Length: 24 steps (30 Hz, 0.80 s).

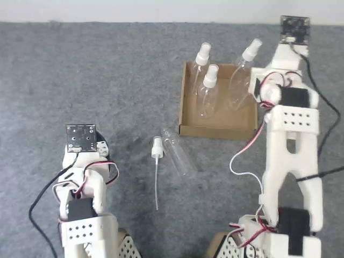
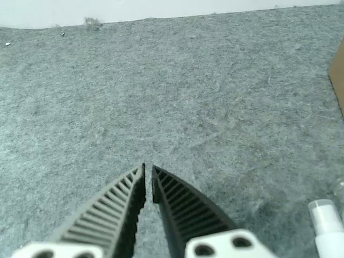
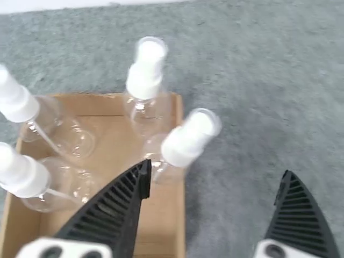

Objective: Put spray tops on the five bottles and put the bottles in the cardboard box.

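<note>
The cardboard box [image 1: 185, 97] sits at the back middle of the grey carpet and holds several clear bottles with white spray tops [image 1: 210, 75]. My right gripper [image 3: 215, 174] hangs open over the box's corner [image 3: 174, 215], just short of a tilted bottle's top [image 3: 191, 137], touching nothing. A capless bottle [image 1: 180, 153] lies on the carpet in front of the box. Beside it lies a loose spray top [image 1: 156, 148] with its long tube. My left gripper [image 2: 149, 183] is shut and empty above bare carpet, with that spray top [image 2: 325, 220] off to its side.
The right arm [image 1: 293, 123] stretches along the right side up to the box. The left arm [image 1: 80, 177] stands at the front left. A pale wall [image 1: 161, 11] borders the carpet at the back. The box's edge [image 2: 338, 70] shows in the left wrist view.
</note>
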Tool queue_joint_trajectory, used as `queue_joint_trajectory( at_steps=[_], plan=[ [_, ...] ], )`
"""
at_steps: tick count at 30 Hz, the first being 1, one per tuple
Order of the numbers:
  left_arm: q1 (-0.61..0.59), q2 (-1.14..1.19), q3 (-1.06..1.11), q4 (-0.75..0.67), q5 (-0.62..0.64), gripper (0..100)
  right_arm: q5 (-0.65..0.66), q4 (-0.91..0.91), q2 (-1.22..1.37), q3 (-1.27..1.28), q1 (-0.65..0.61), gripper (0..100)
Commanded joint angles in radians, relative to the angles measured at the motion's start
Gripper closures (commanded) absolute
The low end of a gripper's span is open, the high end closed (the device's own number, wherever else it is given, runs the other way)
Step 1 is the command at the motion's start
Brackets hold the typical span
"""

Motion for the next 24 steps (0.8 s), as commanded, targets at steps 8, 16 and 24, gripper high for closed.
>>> queue_joint_trajectory(
  at_steps=[8,16,24],
  plan=[
    [0.002,-0.018,-0.005,-0.023,-0.006,99,-0.052,-0.137,0.033,-0.054,-0.024,68.5],
    [0.002,-0.018,-0.005,-0.023,-0.006,99,-0.048,-0.189,0.101,-0.051,-0.024,68.5],
    [0.002,-0.018,-0.005,-0.023,-0.006,99,-0.046,-0.245,0.142,-0.051,-0.005,68.5]
  ],
)
